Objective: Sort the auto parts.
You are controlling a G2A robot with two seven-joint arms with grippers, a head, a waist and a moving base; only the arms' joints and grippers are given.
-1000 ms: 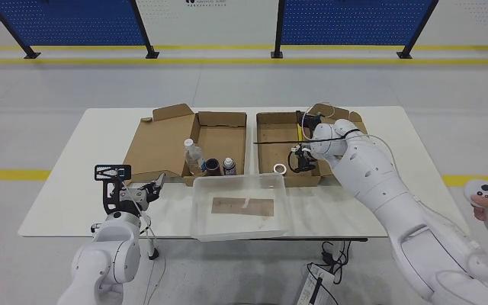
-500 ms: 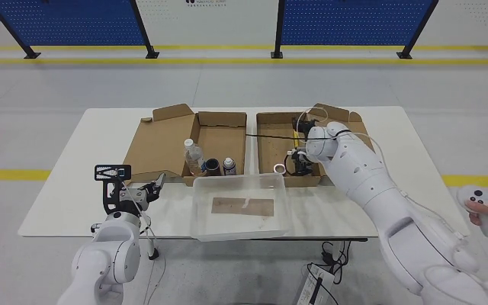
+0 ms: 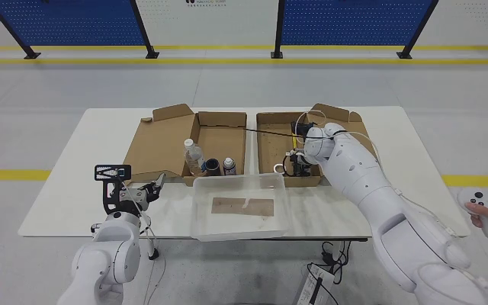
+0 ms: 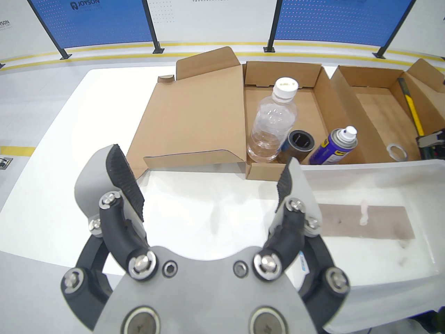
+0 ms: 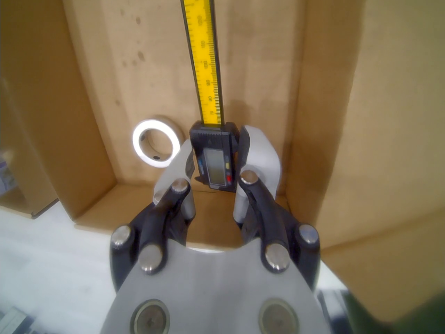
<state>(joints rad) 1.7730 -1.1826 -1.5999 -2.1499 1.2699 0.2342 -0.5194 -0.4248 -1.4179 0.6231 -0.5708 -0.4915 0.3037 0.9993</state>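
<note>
Currently right tool [image 5: 216, 148] clamps caliper [image 5: 203, 53] in box [image 5: 80, 88], ring [image 5: 137, 140] beside; left tool [image 4: 203, 161] agape, empty

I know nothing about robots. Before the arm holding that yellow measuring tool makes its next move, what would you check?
1. Grip: the right gripper is shut on the caliper, at its display body. Ok.
2. Set-down: the held end is inside the right box; whether it rests on the floor, cannot tell.
3. Room to open: the metal ring lies close beside the gripper; clearance, cannot tell.
4. Other arm: the left gripper is open and empty above the table, away from the right box. Ok.
</note>
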